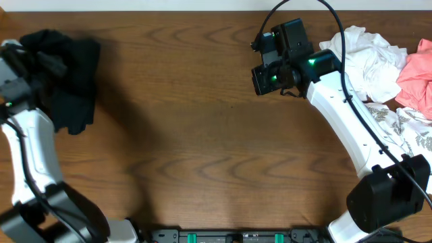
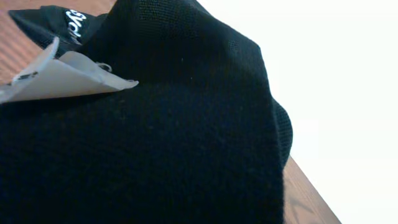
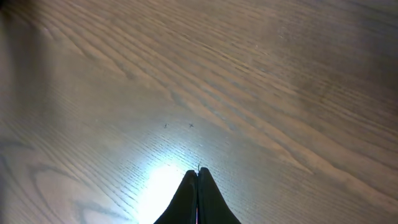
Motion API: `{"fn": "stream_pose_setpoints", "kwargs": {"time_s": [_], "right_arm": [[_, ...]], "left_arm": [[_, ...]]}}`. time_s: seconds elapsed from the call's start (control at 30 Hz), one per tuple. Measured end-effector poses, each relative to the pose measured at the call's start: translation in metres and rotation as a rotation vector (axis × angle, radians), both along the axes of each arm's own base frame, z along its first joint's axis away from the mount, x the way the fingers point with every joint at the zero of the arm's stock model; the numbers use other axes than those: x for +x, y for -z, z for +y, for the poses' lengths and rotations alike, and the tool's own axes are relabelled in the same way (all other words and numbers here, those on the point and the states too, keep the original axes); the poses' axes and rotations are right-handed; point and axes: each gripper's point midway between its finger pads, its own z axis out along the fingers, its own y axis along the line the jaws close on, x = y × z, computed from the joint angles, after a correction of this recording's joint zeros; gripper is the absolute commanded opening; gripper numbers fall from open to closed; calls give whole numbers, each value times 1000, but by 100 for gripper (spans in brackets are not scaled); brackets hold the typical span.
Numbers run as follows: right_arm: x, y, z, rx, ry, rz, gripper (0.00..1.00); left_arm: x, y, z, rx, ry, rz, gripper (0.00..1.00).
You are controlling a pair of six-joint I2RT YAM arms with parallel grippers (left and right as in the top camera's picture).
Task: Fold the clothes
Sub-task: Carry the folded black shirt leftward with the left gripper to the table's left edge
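1. Black knit garment (image 1: pixel 74 81) lay bunched at ten o'clock on the wooden table (image 1: pixel 202 148) in the overhead view. The left gripper (image 1: pixel 47 59) sat over its near edge, dark on dark, so I could not tell whether its fingers were parted or pinching cloth. The right gripper (image 1: pixel 266 73) hung over bare wood at one o'clock, apart from the heap of white shirt (image 1: pixel 368 61), pink cloth (image 1: pixel 417 77) and patterned cloth (image 1: pixel 405 128) at two to three o'clock.
2. In the left wrist view the knit filled much of the frame and no fingers showed.
   - It looked soft, light and limp, likely to sag, so a hem or shoulder edge seemed the better hold than the middle.
   - A pale translucent tag (image 2: pixel 62 78) lay at ten o'clock.
   - A neck label (image 2: pixel 74 22) at eleven carried white lettering, too cropped to read.
3. In the right wrist view the fingertips (image 3: pixel 186 199) were pressed together, holding nothing.
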Motion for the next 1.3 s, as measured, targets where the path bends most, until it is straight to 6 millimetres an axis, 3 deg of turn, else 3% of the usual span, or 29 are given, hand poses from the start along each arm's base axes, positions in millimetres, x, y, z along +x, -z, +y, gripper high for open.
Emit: {"fn": "stream_pose_setpoints", "kwargs": {"time_s": [0.2, 0.43, 0.7, 1.03, 1.3], "right_arm": [[0, 0, 0, 0, 0, 0, 1], [0, 0, 0, 0, 0, 1, 1], [-2, 1, -1, -3, 0, 9, 1], [-4, 2, -1, -6, 0, 17, 1], [-4, 2, -1, -7, 0, 17, 1]], "left_arm": [[-11, 43, 25, -64, -32, 91, 6], [-19, 63, 28, -64, -7, 149, 6], [-19, 63, 26, -49, 19, 153, 6], [3, 38, 26, 42, 118, 18, 6], [-5, 49, 31, 54, 86, 78, 6]]}}
